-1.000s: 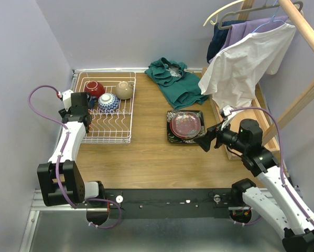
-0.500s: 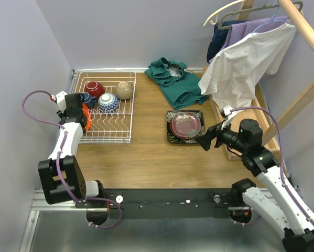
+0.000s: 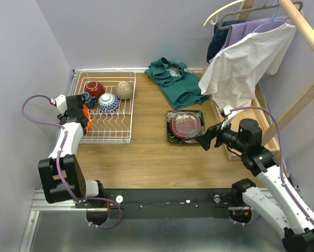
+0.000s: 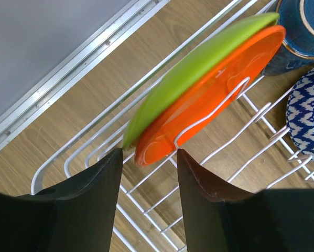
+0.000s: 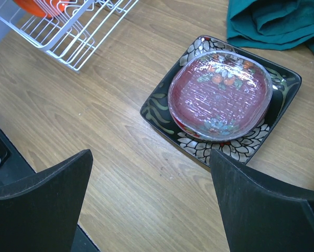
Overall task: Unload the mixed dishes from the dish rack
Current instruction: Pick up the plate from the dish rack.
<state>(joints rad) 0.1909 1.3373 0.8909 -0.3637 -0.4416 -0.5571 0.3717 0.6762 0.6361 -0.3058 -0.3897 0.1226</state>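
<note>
The white wire dish rack [image 3: 115, 137] stands at the far left with a red bowl [image 3: 94, 88], a blue-white bowl [image 3: 108, 102], a beige bowl [image 3: 124, 90] and a dark-blue mug [image 4: 303, 31]. An orange plate [image 4: 214, 100] and a lime-green plate [image 4: 193, 68] lean together on edge in its left end. My left gripper [image 4: 149, 152] is open, its tips level with the orange plate's lower rim, and the lower ends of both plates lie between the fingertips. My right gripper [image 5: 150, 152] is open above bare wood, short of the black square floral plate [image 5: 162, 105], which carries a red plate [image 5: 219, 92].
A green cloth [image 3: 175, 79] lies bunched at the back. Shirts on hangers [image 3: 240, 68] and a slanted wooden frame [image 3: 303, 31] crowd the right side. A metal rail [image 4: 67, 68] and the wall run close along the rack's left side.
My left wrist has shifted left and slightly back from over the rack, uncovering the orange plate's edge, and its jaws have narrowed a little. The right arm has barely moved.
</note>
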